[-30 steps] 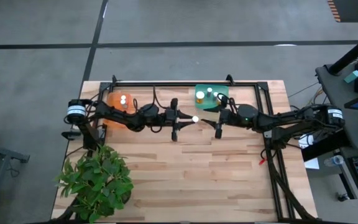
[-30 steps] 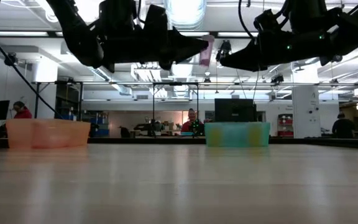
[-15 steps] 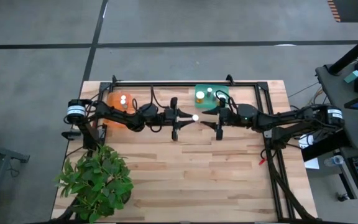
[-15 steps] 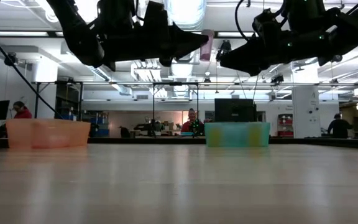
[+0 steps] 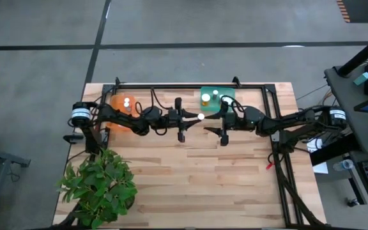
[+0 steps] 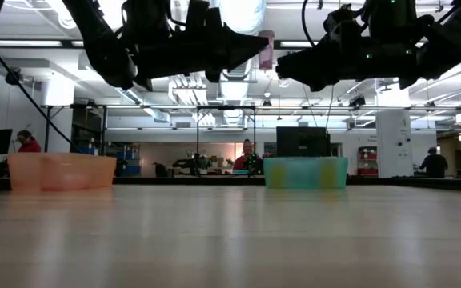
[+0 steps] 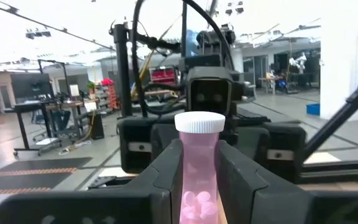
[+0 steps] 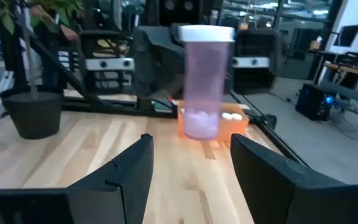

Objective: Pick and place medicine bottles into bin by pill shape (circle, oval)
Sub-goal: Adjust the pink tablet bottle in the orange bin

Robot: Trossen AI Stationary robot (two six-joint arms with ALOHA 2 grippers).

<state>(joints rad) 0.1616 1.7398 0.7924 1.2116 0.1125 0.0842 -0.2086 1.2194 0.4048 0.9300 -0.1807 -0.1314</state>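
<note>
My left gripper (image 5: 195, 117) is above the table's middle, shut on a pink see-through medicine bottle (image 7: 199, 168) with a white cap (image 5: 200, 116). The bottle also shows high in the low view (image 6: 266, 50). My right gripper (image 5: 218, 126) is open and empty, level, facing the bottle from the table's right. In the right wrist view the bottle (image 8: 204, 81) stands just beyond its open fingers (image 8: 129, 168). Other white-capped bottles stand in the orange bin (image 5: 115, 102) and the green bin (image 5: 211, 106) at the far side. My left gripper pinches the bottle's upper body between its two fingers. The fingers come level from the table's left. The bottle stands upright with its cap up, lifted well clear of the table.
A potted plant (image 5: 101, 182) stands at the near left corner. A black frame rail (image 5: 190, 86) runs along the far edge and down the right side. Bare wood lies between the arms and the near edge (image 5: 190, 191).
My left gripper has risen a little with the bottle, which stays upright. My right gripper has also risen and moved toward the table's left, closer to the bottle, staying open.
</note>
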